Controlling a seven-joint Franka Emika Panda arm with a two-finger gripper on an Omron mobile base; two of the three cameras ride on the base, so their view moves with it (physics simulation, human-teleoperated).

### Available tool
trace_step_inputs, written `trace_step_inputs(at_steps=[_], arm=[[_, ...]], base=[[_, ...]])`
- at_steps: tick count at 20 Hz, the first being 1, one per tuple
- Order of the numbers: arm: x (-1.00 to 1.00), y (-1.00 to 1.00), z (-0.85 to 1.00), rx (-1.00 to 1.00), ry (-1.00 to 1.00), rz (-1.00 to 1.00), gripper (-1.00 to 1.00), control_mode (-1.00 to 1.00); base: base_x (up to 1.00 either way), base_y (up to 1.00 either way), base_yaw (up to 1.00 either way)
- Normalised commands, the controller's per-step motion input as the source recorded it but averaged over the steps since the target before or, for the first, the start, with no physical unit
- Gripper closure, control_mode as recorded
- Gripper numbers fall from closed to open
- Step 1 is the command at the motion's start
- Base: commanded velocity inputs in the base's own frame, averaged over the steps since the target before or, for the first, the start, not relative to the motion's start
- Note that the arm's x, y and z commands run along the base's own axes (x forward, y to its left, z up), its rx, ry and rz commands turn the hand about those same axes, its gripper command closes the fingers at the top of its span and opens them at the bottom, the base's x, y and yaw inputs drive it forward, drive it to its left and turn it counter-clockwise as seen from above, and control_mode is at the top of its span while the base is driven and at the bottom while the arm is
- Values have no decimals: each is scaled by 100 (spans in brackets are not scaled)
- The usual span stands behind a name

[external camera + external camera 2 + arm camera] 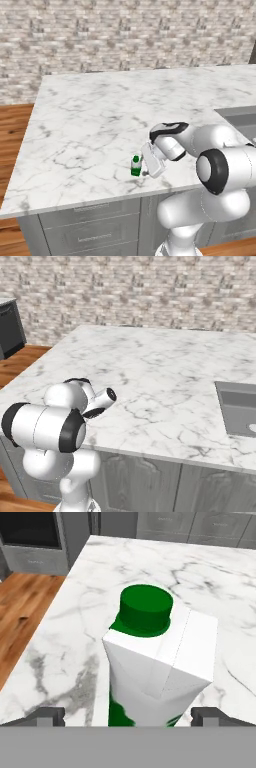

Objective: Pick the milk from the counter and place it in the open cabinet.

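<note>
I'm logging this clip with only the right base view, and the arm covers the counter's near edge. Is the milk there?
Observer: Yes. In the left base view the milk carton stands upright on the marble counter, near its front edge.
Operator: Where is the hand relative to it?
Observer: The hand is right beside the carton, low over the counter. In the hand view the carton sits between the two finger tips.
Operator: Is it gripped?
Observer: Not yet. The jaws stand wide open, each tip apart from the carton's sides.
</note>
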Motion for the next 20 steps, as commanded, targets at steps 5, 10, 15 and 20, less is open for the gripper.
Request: trace_step_inputs(at_steps=[5,10,15,20], arm=[[0,10,-7,0,0,0,-100,-100],[0,4,-2,0,0,-4,-100,-100],[1,10,0,0,0,-4,-100,-100],[1,9,-4,0,0,-8,-100,-100]], base=[[0,0,0],[0,0,0],[0,0,0],[0,0,0]])
